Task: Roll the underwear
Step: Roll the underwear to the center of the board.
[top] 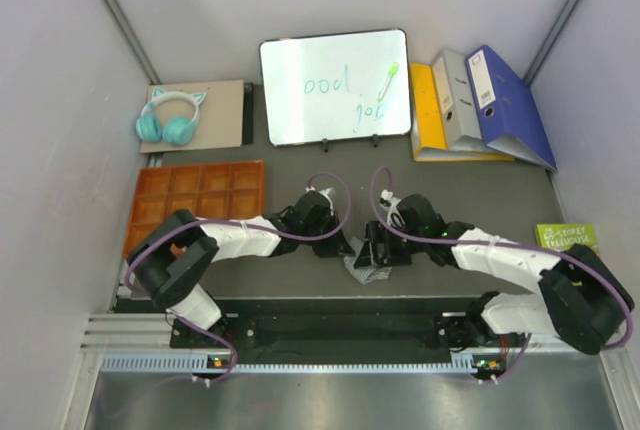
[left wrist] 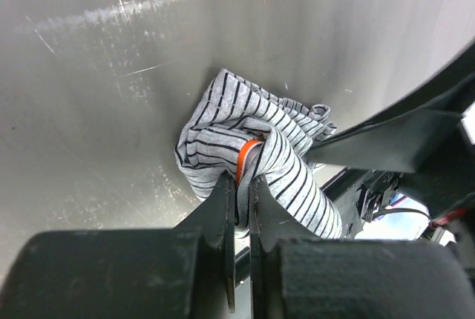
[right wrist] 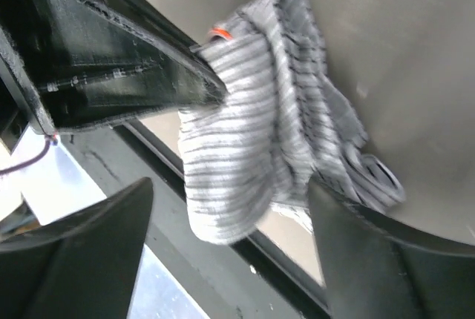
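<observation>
The grey-and-white striped boxer shorts [top: 365, 270] are bunched into a bundle at the table's near edge, between the two grippers. My left gripper [top: 343, 246] is shut on a fold of the bundle [left wrist: 286, 174], its jaws [left wrist: 239, 185] almost touching. A thin orange edge [left wrist: 249, 157] shows inside the folds. My right gripper [top: 385, 252] is open, with its fingers [right wrist: 230, 185] on either side of the hanging bundle [right wrist: 245, 133] and not closed on it. The orange edge [right wrist: 217, 33] also shows there.
An orange compartment tray [top: 200, 195] lies at the left. Teal headphones [top: 170, 118] rest on a cardboard sheet behind it. A whiteboard [top: 335, 85] with a green marker stands at the back, ring binders [top: 480, 105] at the back right, and a green book [top: 565, 238] at the right.
</observation>
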Tool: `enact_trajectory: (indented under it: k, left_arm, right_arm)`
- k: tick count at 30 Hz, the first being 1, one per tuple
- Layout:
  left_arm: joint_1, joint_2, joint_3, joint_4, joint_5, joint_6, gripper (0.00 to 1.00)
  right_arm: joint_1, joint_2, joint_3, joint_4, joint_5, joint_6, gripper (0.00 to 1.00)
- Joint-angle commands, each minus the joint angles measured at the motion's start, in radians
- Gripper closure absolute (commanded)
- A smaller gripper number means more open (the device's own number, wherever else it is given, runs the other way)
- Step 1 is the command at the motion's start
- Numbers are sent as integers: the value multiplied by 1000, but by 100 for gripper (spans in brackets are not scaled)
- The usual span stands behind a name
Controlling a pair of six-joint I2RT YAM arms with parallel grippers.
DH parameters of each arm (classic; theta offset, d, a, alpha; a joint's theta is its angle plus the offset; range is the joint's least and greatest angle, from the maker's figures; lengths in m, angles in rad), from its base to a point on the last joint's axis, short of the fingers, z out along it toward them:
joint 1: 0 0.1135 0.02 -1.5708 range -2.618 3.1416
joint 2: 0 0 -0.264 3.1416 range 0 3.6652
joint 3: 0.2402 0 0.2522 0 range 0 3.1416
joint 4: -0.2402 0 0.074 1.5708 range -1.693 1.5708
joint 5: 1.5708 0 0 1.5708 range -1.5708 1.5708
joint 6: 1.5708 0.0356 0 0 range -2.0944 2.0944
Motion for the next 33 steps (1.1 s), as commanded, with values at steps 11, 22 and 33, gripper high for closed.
enact_trajectory:
  k: [11,22,33]
  left_arm:
    - [-26,78,20,-78,-84,43,100]
    - [-32,81,38,-124,-87,48,100]
    - [-38,90,55,-137,-92,45,100]
  right_arm:
    - [-128,-182,-58,-100,67,-20,9]
    - [-128,-236,-147,-62,103,53,9]
    - [-128,-162,-167,109,27,78,11]
